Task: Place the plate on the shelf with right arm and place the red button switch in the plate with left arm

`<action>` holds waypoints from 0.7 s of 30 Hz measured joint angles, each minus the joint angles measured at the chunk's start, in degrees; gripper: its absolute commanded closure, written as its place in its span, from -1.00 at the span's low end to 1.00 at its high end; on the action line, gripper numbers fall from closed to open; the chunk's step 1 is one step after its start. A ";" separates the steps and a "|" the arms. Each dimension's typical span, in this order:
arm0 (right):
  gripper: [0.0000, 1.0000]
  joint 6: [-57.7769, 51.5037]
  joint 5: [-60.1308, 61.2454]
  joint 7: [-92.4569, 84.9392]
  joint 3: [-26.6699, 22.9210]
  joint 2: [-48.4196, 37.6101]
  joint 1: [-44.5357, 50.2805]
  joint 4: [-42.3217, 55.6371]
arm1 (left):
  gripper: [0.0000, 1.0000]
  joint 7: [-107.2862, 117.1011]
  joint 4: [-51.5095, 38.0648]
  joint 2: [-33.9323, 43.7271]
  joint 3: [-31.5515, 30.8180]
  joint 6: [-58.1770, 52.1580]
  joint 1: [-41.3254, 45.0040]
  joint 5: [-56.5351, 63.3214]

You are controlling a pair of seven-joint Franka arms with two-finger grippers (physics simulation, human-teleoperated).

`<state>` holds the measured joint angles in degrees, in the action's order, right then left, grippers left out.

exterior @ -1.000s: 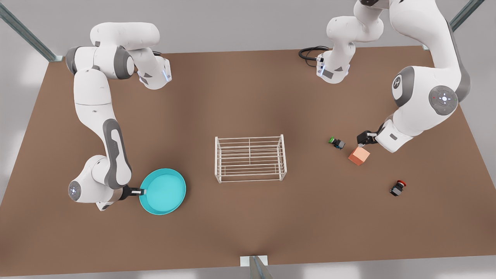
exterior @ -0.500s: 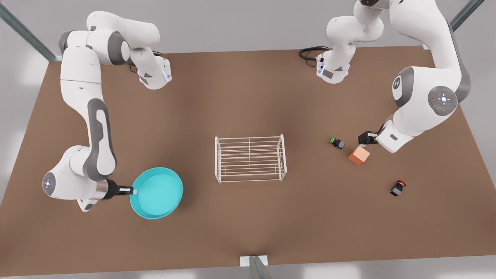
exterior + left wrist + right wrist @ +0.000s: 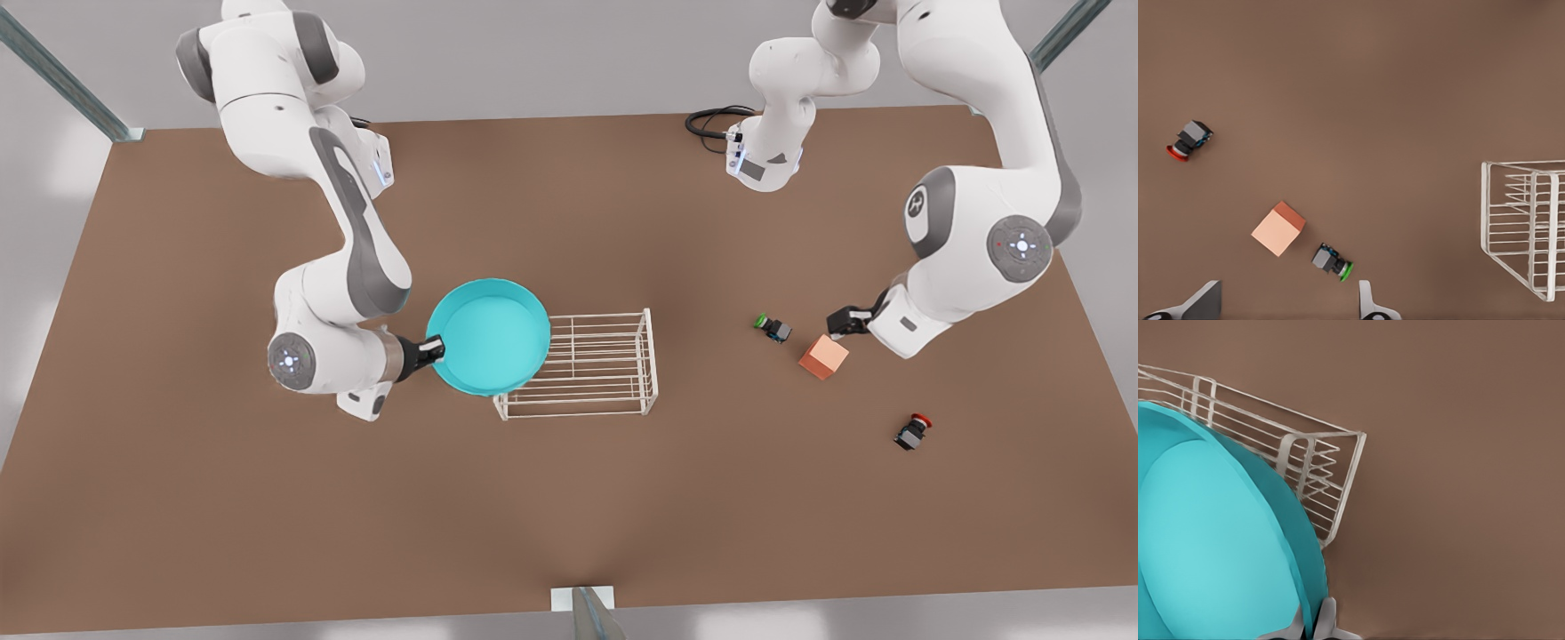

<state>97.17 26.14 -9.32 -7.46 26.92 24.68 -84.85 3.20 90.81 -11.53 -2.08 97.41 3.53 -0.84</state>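
Note:
The turquoise plate [image 3: 489, 336] is held in the air, and my right gripper [image 3: 433, 348] is shut on its rim on the side toward the front view's left. It overlaps the left end of the white wire shelf [image 3: 613, 364]. The right wrist view has the plate [image 3: 1211, 547] close up, the fingers [image 3: 1327, 620] pinching its edge, and the shelf [image 3: 1311, 463] behind it. The red button switch [image 3: 913, 432] lies on the table at the front view's right, also in the left wrist view [image 3: 1188, 141]. My left gripper [image 3: 845, 322] hangs open beside the orange-pink cube, well away from that switch.
An orange-pink cube [image 3: 823, 356] and a green-capped switch [image 3: 773, 329] lie close under the left gripper; the left wrist view has the cube [image 3: 1278, 229] and the green switch [image 3: 1332, 261]. A black cable [image 3: 711, 120] coils at the table's far edge.
The right arm has lifted the plate from the table's front left and carried it to the shelf's left end. The left arm has barely shifted.

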 measured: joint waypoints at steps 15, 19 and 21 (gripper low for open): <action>0.59 12.06 5.15 11.09 3.97 2.79 8.92 -4.12 | -1.00 -0.53 -0.49 1.45 -0.54 -0.30 0.43 0.02; -1.00 15.16 6.22 13.59 3.96 3.63 9.50 -3.75 | -1.00 -0.63 -0.55 1.10 -0.40 -0.01 0.37 0.10; -1.00 16.34 6.35 14.63 3.76 3.30 9.44 -3.76 | -1.00 -0.68 -0.52 0.64 -0.34 0.40 0.17 0.10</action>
<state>113.51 32.49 5.31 -3.69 30.22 34.12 -88.62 2.52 90.29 -10.88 -2.42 97.81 3.70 -0.74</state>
